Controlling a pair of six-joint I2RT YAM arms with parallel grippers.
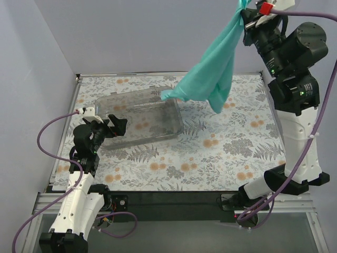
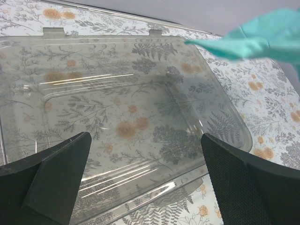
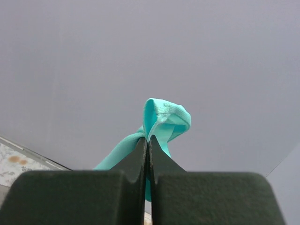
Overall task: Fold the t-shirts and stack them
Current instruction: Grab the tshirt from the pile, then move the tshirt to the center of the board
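Note:
A teal-green t-shirt (image 1: 210,74) hangs in the air at the back right, bunched and draped, with its lowest folds above the far right corner of the clear bin. My right gripper (image 1: 245,15) is raised high and shut on the shirt's hem (image 3: 161,119), which loops out just past the closed fingertips (image 3: 148,139). The shirt's lower edge (image 2: 262,40) shows at the top right of the left wrist view. My left gripper (image 1: 117,125) stands open over the near left rim of the bin, its fingers (image 2: 243,183) wide apart and nothing between them.
A clear plastic bin (image 1: 174,113) lies on the floral tablecloth (image 1: 226,153) at mid-left, with nothing in it. Grey walls close the back and sides. The right arm's purple cable (image 1: 303,158) hangs down along its forearm.

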